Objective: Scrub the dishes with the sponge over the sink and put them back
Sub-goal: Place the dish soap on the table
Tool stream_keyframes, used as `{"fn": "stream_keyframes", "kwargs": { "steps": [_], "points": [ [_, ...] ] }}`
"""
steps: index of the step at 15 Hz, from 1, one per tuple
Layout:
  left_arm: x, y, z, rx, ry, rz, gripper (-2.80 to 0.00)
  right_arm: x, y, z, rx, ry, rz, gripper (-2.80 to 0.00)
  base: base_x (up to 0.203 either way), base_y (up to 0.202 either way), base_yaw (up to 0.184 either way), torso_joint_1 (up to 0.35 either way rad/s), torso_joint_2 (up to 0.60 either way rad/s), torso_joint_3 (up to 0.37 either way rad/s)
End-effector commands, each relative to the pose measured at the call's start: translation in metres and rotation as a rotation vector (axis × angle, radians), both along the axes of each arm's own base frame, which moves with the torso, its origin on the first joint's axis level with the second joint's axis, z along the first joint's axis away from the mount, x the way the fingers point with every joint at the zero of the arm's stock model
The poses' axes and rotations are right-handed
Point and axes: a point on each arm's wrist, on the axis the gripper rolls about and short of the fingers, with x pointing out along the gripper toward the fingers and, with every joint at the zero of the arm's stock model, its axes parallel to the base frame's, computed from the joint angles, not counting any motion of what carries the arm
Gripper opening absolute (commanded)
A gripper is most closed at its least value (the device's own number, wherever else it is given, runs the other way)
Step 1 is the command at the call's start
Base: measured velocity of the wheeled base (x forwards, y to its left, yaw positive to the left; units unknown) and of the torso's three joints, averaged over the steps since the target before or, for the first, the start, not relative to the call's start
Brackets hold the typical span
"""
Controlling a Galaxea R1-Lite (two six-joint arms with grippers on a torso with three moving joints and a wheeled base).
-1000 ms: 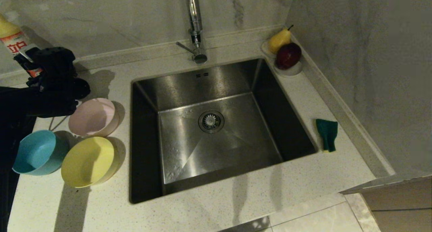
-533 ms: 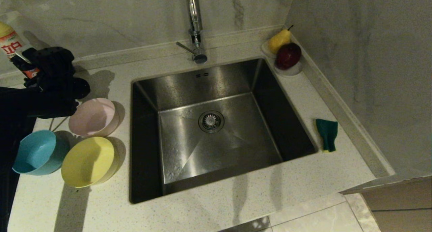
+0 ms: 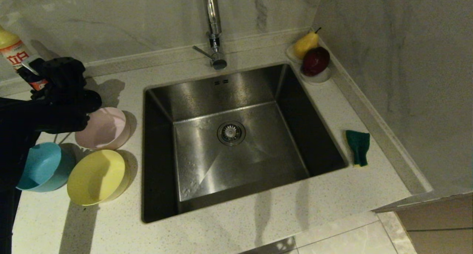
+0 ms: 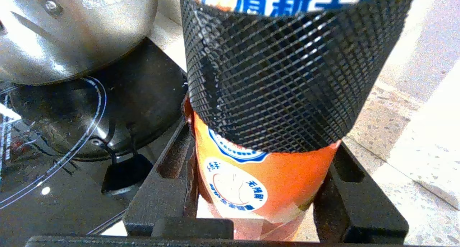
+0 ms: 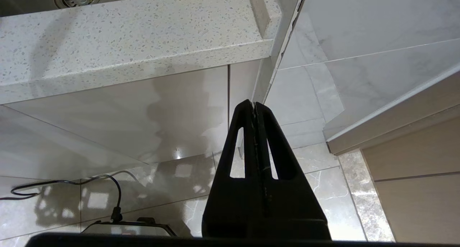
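Three dishes sit left of the sink (image 3: 229,88): a pale pink bowl (image 3: 105,130), a yellow bowl (image 3: 96,176) and a light blue bowl (image 3: 40,167). The sponge (image 3: 357,147) lies green face up on the counter right of the sink. My left gripper (image 3: 32,76) hovers behind the pink bowl, shut on an orange detergent bottle (image 3: 14,51). In the left wrist view that bottle (image 4: 266,182), wrapped in black mesh, fills the space between the left gripper's (image 4: 264,143) fingers. My right gripper (image 5: 253,105) hangs shut and empty below the counter's front edge.
A chrome tap (image 3: 212,25) stands behind the sink. A white dish (image 3: 317,78) with a pear and a red apple sits at the back right corner. A steel pot (image 4: 72,28) on a black hob (image 4: 72,139) is left of the bottle. Walls close the back and right.
My left arm with the bottle has shifted slightly toward the pink bowl and now covers more of the blue bowl. The bottle rocked a little. The right arm stayed still.
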Motion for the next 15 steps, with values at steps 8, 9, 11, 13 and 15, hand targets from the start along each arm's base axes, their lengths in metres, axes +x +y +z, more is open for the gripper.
{"fn": "stream_keyframes", "kwargs": {
  "steps": [8,9,11,13,15],
  "points": [
    [0.0021,0.0008,-0.0013,0.004,-0.025,0.01,-2.8,0.0001,0.0,0.0,0.0,0.001,0.0,-2.8,0.0,0.0,0.0,0.0,0.0,0.0],
    [0.0018,0.0007,-0.0012,0.012,-0.045,0.009,-2.8,0.0001,0.0,0.0,0.0,0.001,0.0,-2.8,0.0,0.0,0.0,0.0,0.0,0.0],
    [0.0038,0.0011,-0.0056,0.016,-0.047,0.011,-2.8,0.0,0.0,0.0,0.0,0.0,0.0,-2.8,0.0,0.0,0.0,0.0,0.0,0.0],
    [0.0038,0.0019,-0.006,0.016,-0.048,0.013,-2.8,0.0,0.0,0.0,0.0,0.0,0.0,-2.8,0.0,0.0,0.0,0.0,0.0,0.0],
    [0.0037,0.0019,-0.005,0.018,-0.051,0.013,-2.8,0.0,0.0,0.0,0.0,0.0,0.0,-2.8,0.0,0.0,0.0,0.0,0.0,0.0]
  ]
}}
